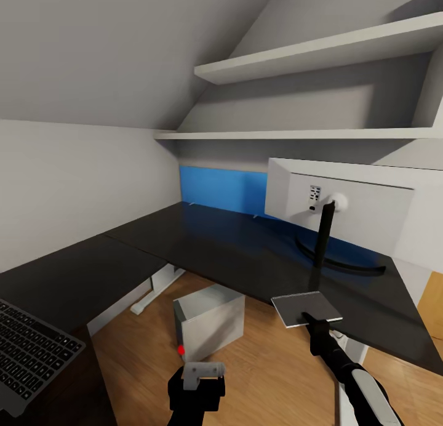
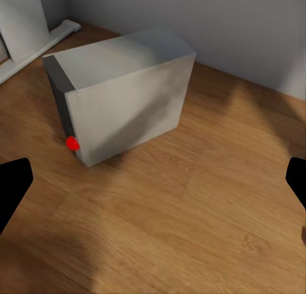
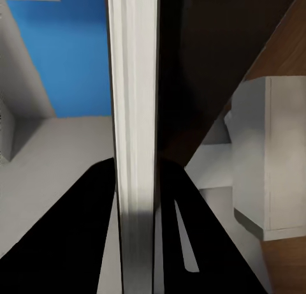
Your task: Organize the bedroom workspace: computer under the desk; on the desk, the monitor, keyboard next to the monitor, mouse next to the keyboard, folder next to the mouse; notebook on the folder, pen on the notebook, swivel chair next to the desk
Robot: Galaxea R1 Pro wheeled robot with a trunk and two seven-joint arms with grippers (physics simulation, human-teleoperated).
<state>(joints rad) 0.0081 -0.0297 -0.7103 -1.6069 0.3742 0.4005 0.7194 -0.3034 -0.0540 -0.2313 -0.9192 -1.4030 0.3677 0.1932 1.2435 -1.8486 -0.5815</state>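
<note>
The monitor (image 1: pixel 344 207) stands on the black desk (image 1: pixel 215 241) at the right, its white back toward me. Well forward of its curved black stand lies a separate flat grey plate (image 1: pixel 306 307) near the desk's front edge. My right gripper (image 1: pixel 309 318) is shut on that plate, which appears edge-on as a pale slab (image 3: pixel 134 115) between the black fingers (image 3: pixel 76 236). The grey computer (image 1: pixel 209 324) with its red light stands on the wood floor in the crook of the desk. My left gripper (image 2: pixel 153 192) hangs open above the floor, short of the computer (image 2: pixel 121 93). The keyboard (image 1: pixel 31 352) lies on the desk's left wing.
A blue wall panel (image 1: pixel 221 189) runs behind the desk. Two white shelves (image 1: pixel 320 50) hang above under a sloping ceiling. White desk legs (image 1: pixel 157 287) stand on the plank floor (image 1: pixel 271 364) beside the computer.
</note>
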